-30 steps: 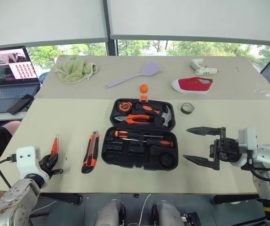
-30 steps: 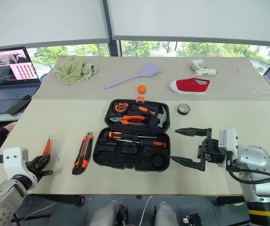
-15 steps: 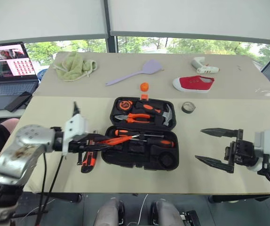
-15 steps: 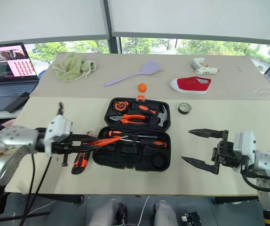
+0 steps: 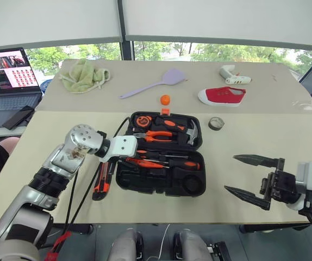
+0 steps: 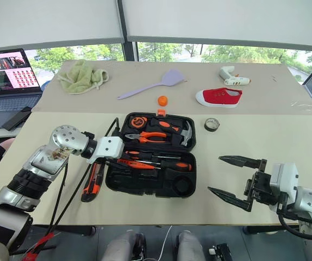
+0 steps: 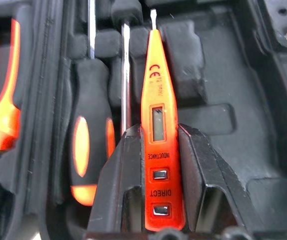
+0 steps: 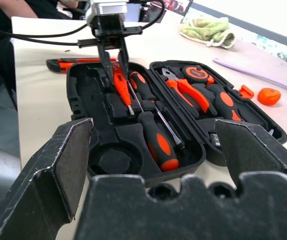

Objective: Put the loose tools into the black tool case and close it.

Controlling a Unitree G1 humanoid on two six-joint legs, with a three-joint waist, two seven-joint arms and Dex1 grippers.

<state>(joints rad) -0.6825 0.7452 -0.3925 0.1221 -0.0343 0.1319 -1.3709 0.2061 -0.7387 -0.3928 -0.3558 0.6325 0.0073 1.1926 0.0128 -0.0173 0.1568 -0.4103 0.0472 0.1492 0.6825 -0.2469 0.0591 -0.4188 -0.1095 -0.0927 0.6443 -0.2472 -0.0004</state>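
Tester screwdriver [image 7: 158,125] pinched over black tool case [image 5: 161,187], seemingly unseated

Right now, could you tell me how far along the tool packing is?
Done: two screwdrivers lie in the open black tool case. In hand: the left gripper holds the tester screwdriver over the case's slots. Left: the utility knife and tape roll lie on the table, then closing. The right gripper is open beside the case.
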